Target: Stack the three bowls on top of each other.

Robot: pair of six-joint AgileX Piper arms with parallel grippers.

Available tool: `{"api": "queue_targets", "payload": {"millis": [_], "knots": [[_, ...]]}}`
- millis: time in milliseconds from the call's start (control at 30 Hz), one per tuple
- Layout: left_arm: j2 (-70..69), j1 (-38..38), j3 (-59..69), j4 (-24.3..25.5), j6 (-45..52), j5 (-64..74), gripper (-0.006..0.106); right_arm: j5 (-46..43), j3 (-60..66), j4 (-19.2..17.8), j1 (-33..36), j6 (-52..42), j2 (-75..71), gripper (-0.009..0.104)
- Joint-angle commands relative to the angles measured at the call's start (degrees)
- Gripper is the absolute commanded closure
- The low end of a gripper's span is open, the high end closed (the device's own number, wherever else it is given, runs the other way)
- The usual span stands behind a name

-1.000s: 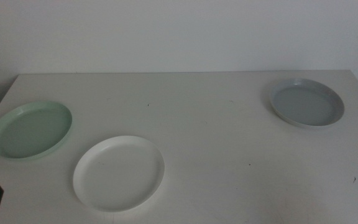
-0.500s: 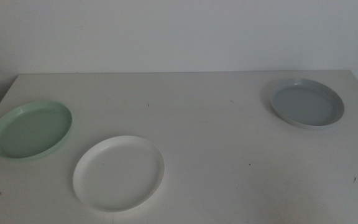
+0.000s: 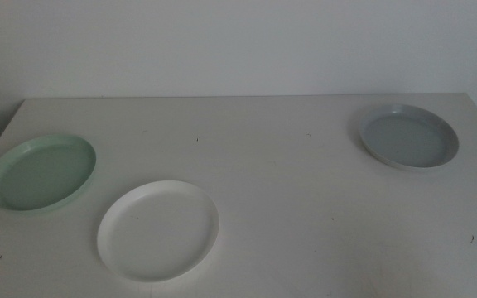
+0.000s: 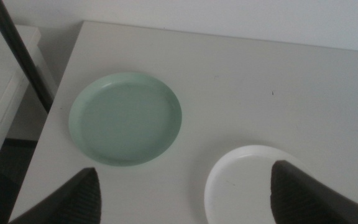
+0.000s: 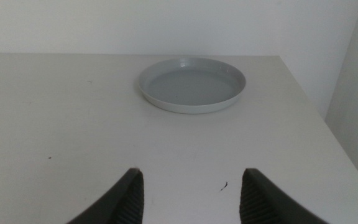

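Observation:
Three bowls lie apart on the white table. The mint green bowl (image 3: pixel 40 172) is at the left, the white bowl (image 3: pixel 158 230) at the front left of centre, the grey-blue bowl (image 3: pixel 408 136) at the far right. My left gripper (image 4: pixel 185 190) is open and hangs above the table's left front; the green bowl (image 4: pixel 125 118) and part of the white bowl (image 4: pixel 253 183) lie under it. My right gripper (image 5: pixel 191 186) is open and empty, low over the table, short of the grey-blue bowl (image 5: pixel 191 84). Neither gripper shows in the middle view.
The table's left edge (image 4: pixel 48 118) drops to a white shelf and a dark pole (image 4: pixel 20 53). The table's right edge (image 5: pixel 316 118) runs close beside the grey-blue bowl. A white wall stands behind the table.
A dark gripper tip at the bottom left of the middle view one second ago has left that view. The bowls have not moved.

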Motion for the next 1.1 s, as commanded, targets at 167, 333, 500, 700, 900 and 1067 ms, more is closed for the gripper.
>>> {"api": "queue_targets", "payload": {"millis": [167,333,500,700,900,1067], "knots": [[7.49,0.04,-5.79,-2.14,-0.28,2.88,-0.005,-4.22,-0.31,-0.84,-0.37,-0.16,-1.54,0.055],[10.81,0.04,-5.79,-2.61,-0.61,5.34,-0.005,-4.22,-0.31,-0.84,-0.37,-0.16,-1.54,0.055],[13.1,0.04,-5.79,-1.99,-0.61,5.22,-0.005,-4.22,-0.31,-0.84,-0.37,-0.16,-1.54,0.055],[16.36,0.04,-5.72,-3.18,-0.53,4.81,-0.005,-4.22,-0.31,-0.84,-0.37,-0.16,-1.54,0.055],[21.64,0.04,-5.21,-5.41,-0.52,5.42,-0.005,-4.22,-0.31,-0.84,-0.37,-0.16,-1.54,0.055],[27.64,-0.03,-5.17,-10.38,0.98,5.24,-0.005,-4.22,-0.31,-0.84,-0.37,-0.16,-1.54,0.055]]}}
